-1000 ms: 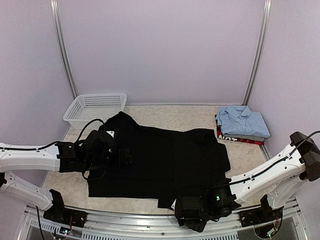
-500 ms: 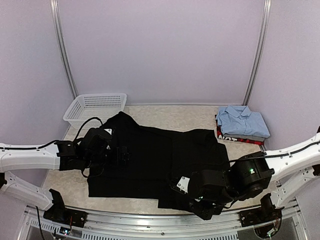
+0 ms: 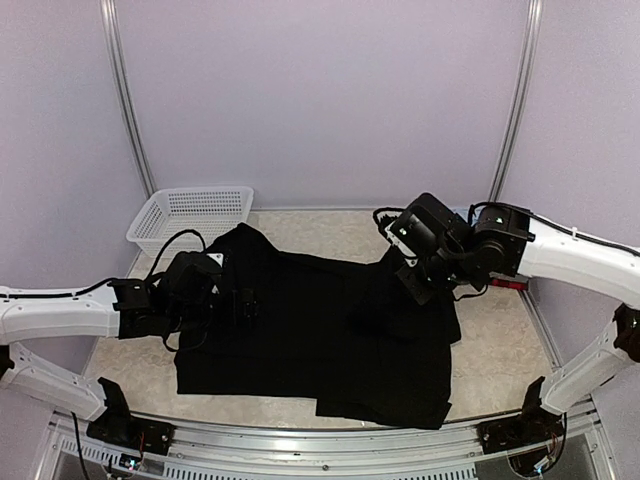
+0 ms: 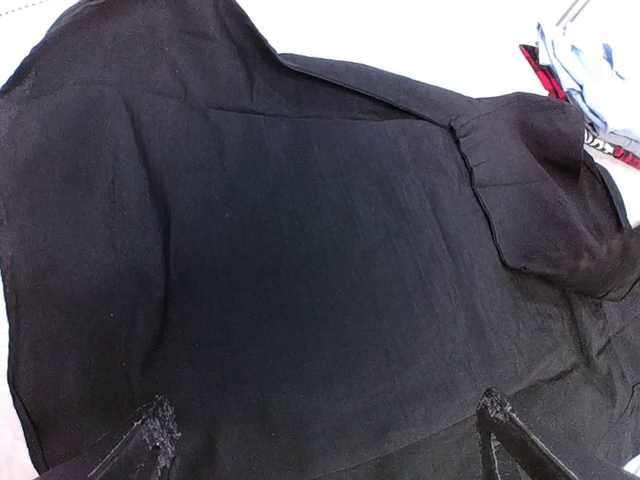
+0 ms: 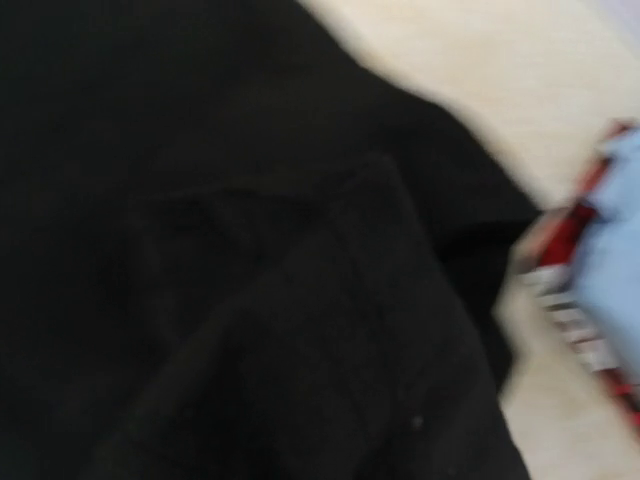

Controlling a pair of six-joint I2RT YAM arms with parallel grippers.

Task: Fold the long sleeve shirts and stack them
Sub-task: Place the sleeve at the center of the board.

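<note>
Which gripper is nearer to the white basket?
Left. The left gripper hangs over the black shirt just in front of the basket; the right gripper is across the table, over the shirt's other end.

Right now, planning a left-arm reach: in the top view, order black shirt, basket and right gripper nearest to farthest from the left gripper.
1. Black shirt: under the left gripper.
2. Basket: behind, far left.
3. Right gripper: across, on the right.
</note>
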